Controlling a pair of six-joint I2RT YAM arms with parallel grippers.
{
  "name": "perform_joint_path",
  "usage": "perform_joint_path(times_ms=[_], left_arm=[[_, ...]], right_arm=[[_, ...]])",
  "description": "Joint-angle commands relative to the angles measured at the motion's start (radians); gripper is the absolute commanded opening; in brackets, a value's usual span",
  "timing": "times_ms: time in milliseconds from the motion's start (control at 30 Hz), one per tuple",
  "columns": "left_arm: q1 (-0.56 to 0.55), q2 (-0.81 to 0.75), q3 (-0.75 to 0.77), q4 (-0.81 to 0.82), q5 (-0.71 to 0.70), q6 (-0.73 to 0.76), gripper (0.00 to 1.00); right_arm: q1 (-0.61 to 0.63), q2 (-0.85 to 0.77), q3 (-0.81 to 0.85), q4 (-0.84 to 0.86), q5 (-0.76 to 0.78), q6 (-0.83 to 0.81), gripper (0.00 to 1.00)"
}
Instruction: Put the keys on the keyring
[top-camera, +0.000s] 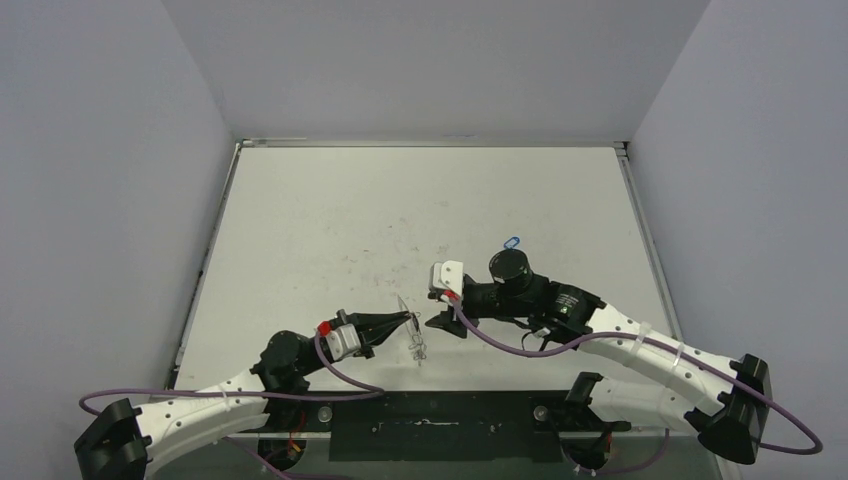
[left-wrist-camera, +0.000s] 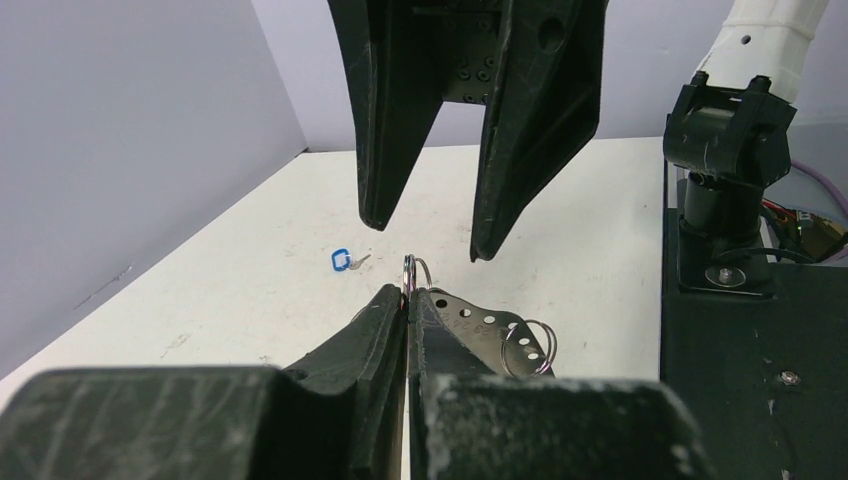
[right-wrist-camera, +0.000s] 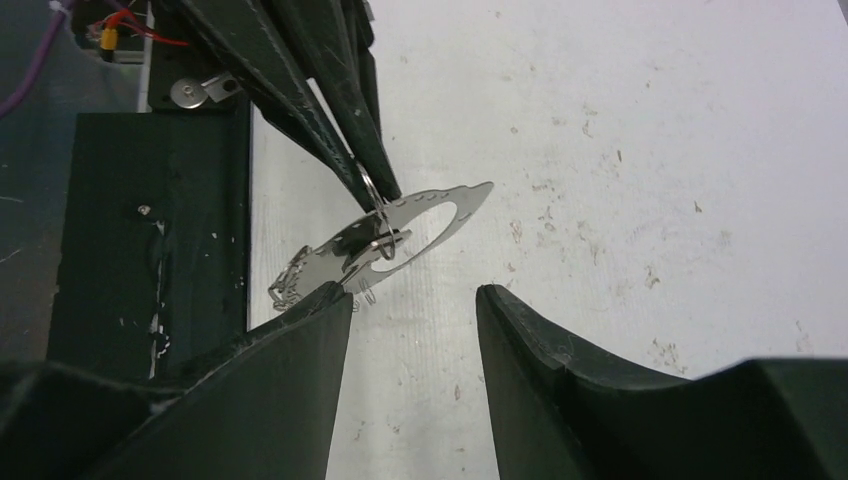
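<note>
Left wrist view: clamped tight on keyring rim with left tool; spread wide, gripping nothing, with right tool opposite; blue-headed key apart on table.

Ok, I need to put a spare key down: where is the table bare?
The far half of the table, up to the back wall, is bare, as is the left side. It is crowded mid-table, where the left gripper holds the keyring before the open right gripper; a blue key lies just beyond the right arm.
</note>
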Motion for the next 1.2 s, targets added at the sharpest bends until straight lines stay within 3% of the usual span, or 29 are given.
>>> perform_joint_path(times_ms=[0,467,533,633,933,1067,1167], left_arm=[[-0.002,0.004,0.017,0.046,0.010,-0.022,0.00],[-0.003,0.039,0.030,0.064,0.025,-0.029,0.00],[-0.002,0.040,0.029,0.066,0.026,-0.029,0.00],[-0.002,0.039,0.028,0.065,0.026,-0.030,0.00],[-0.002,0.006,0.018,0.025,-0.006,-0.019,0.01],[-0.001,-0.062,0.041,-0.110,-0.017,0.018,0.21],[-0.001,-0.110,0.080,-0.269,-0.024,0.061,0.29]], right_arm=[[-0.002,-0.024,-0.018,0.155,-0.148,-0.024,0.49],[0.000,0.095,0.016,0.224,-0.219,0.012,0.35],[0.000,0.108,0.020,0.231,-0.221,0.018,0.27],[0.000,0.123,0.032,0.223,-0.209,0.023,0.01],[0.001,0.105,0.057,0.136,-0.150,0.013,0.00],[0.003,0.116,0.109,0.007,-0.092,-0.004,0.00],[0.006,0.132,0.154,-0.072,-0.047,-0.003,0.00]])
